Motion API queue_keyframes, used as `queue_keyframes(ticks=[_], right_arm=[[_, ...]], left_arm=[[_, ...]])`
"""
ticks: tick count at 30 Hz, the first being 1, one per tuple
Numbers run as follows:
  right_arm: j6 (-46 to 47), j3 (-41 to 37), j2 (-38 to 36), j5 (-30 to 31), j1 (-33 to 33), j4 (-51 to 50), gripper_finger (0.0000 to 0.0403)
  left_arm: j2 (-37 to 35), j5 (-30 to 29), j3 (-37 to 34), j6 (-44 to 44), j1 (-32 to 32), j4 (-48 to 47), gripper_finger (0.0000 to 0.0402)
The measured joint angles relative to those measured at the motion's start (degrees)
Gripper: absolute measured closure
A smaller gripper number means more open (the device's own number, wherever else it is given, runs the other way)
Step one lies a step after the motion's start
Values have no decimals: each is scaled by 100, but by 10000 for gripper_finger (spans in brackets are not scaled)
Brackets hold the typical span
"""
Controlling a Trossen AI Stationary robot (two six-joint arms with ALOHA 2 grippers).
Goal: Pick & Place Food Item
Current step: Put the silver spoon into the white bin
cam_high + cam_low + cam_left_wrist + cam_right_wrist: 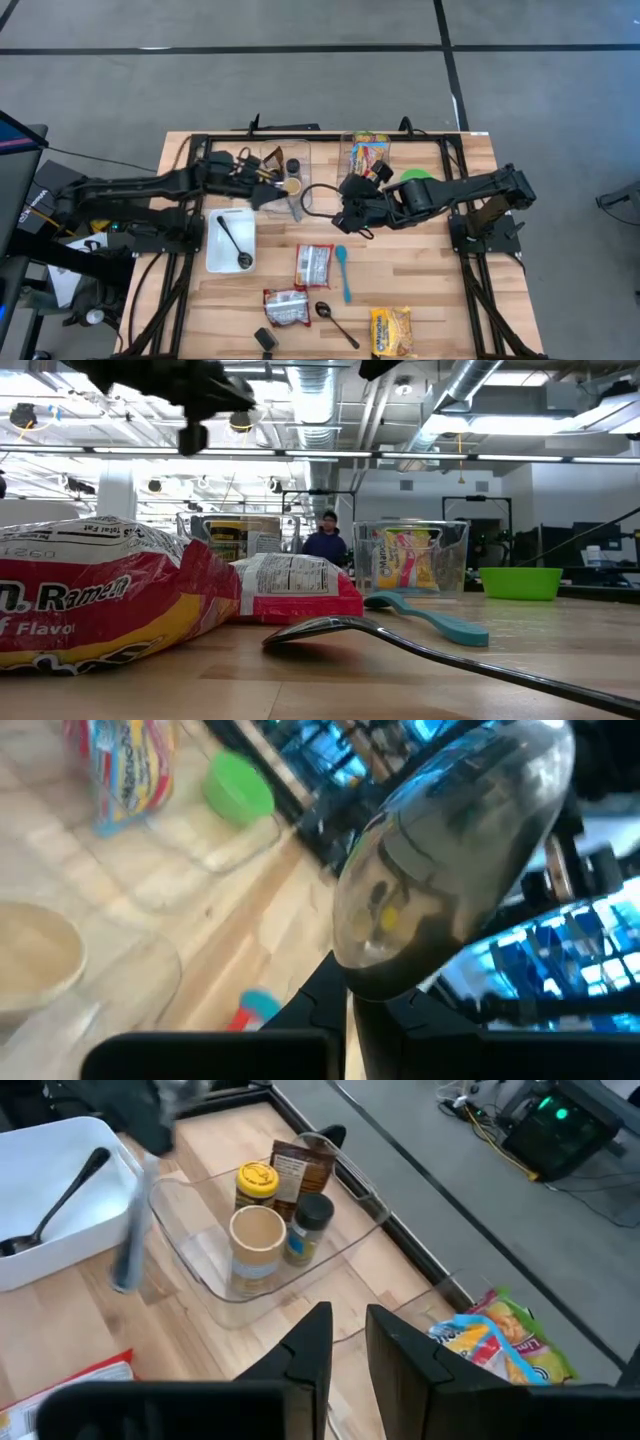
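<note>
My left gripper (270,190) is shut on a metal spoon (450,850), just above the near edge of a clear bin (285,165) that holds jars and a wooden cup. My right gripper (348,1342) hovers at mid-table (345,215). Its fingers stand a narrow gap apart with nothing between them. Two red-and-white ramen packets (313,265) (287,306) and a yellow packet (392,331) lie flat on the near part of the table. A colourful snack bag (367,157) stands in a second clear bin (350,145). My left gripper pinches the spoon between its two fingers just behind the bowl, at the neck (352,982). The bowl sticks out ahead of the fingertips. The spoon is lifted clear of the table; its handle is hidden by the gripper in the wrist view.
A white tray (212,262) with a dark spoon lies left of centre. A teal spoon (343,272) and a black spoon (335,322) lie among the packets. A green bowl (415,177) stands by the right arm. A person (325,540) shows beyond the table.
</note>
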Motion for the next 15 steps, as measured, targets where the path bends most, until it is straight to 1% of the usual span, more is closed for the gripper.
queue_keyframes(ticks=[4, 8, 15], right_arm=[[23, -42, 2, -1, 1, -1, 345], [47, -42, 2, -1, 5, 5, 345], [60, -42, 4, -13, 5, 5, 345]], left_arm=[[-686, 109, 1, 4, 99, -1234, 398], [-1254, 109, 1, -83, 101, -2242, 399], [-1776, -50, -1, -484, 57, -3769, 399]])
